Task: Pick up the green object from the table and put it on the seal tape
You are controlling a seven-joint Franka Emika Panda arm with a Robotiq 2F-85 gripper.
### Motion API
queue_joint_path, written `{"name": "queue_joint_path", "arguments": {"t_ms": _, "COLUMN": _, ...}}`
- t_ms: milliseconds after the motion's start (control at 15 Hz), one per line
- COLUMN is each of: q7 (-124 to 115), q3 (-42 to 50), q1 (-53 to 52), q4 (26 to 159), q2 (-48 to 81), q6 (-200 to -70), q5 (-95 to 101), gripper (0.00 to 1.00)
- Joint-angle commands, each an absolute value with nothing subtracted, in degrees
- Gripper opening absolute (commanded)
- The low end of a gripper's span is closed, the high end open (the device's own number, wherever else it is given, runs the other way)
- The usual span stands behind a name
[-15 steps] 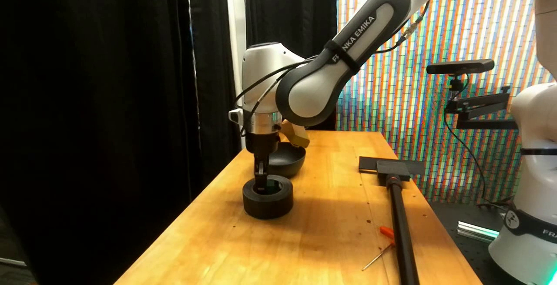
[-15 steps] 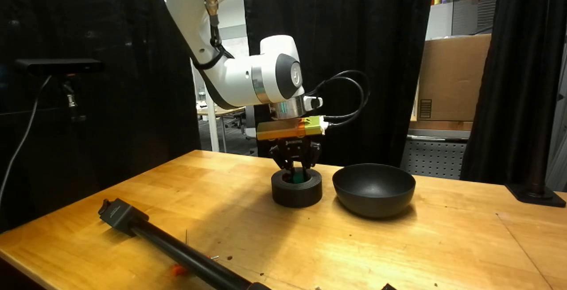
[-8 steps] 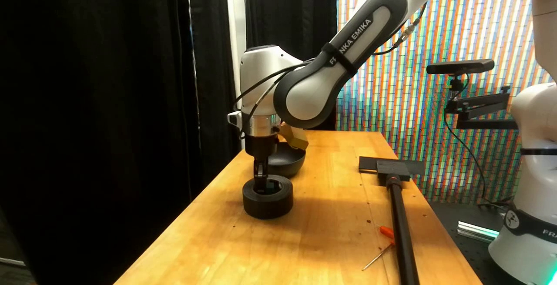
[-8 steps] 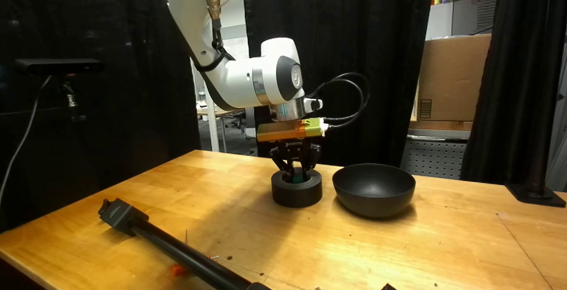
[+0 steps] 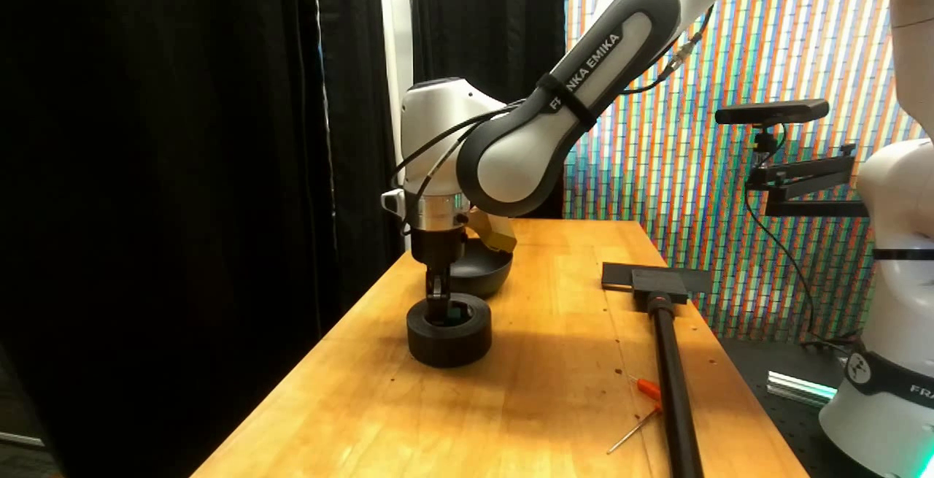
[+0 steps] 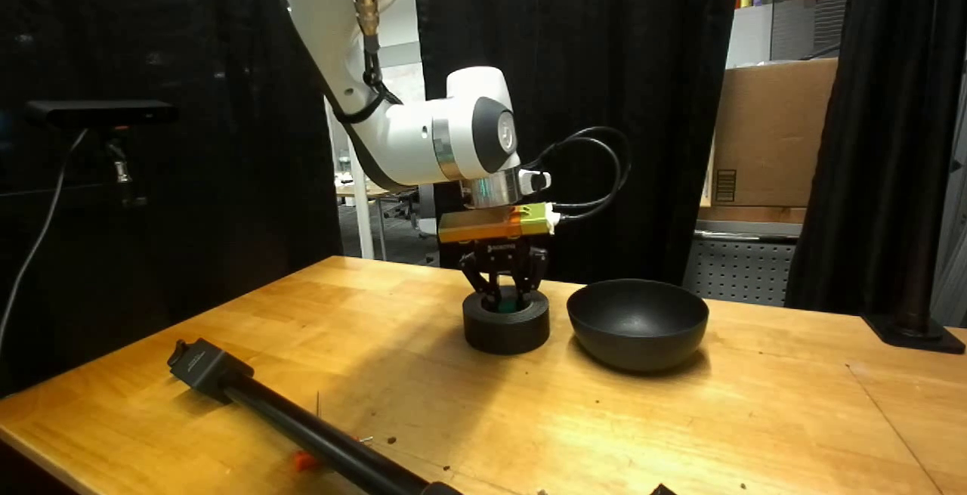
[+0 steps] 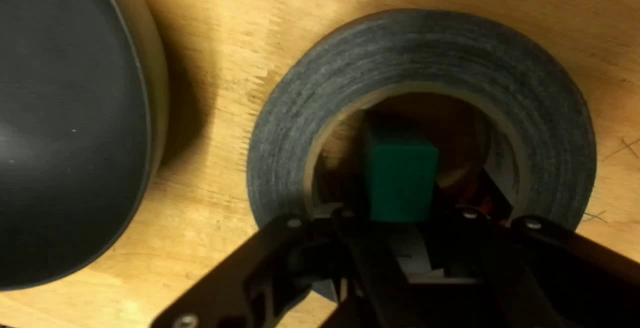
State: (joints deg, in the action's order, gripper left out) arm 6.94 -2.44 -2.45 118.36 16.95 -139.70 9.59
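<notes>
Apparently the hand pinches the green block; opening wide could shove the tape roll encircling its tips.

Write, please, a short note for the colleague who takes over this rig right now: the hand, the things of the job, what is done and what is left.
Hand: fingers down in the hole of the seal tape, one at each side of the green block; cannot tell whether they grip it.
Block: inside the hole; unclear whether it touches the table.
Tape: flat on the table, beside the black bowl, with a gap.
Done: block is at the tape, within its ring.
Left, probably: make sure the hand releases, check the block, then rise straight up without catching the tape.
</notes>
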Motion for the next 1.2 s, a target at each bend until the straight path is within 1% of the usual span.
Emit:
{"name": "queue_joint_path", "arguments": {"t_ms": 0, "q7": 6.99, "q3": -2.32, "q1": -2.58, "q4": 118.23, "q2": 17.00, "q6": -139.47, "q5": 9.50, "gripper": 0.42}}
{"name": "queue_joint_path", "arguments": {"t_ms": 133, "q7": 7.05, "q3": -2.37, "q1": -2.58, "q4": 117.94, "q2": 16.95, "q6": -139.16, "q5": 9.29, "gripper": 0.53}}
{"name": "queue_joint_path", "arguments": {"t_ms": 1133, "q7": 7.06, "q3": -2.38, "q1": -2.57, "q4": 117.75, "q2": 17.00, "q6": -138.87, "q5": 9.27, "gripper": 0.53}}
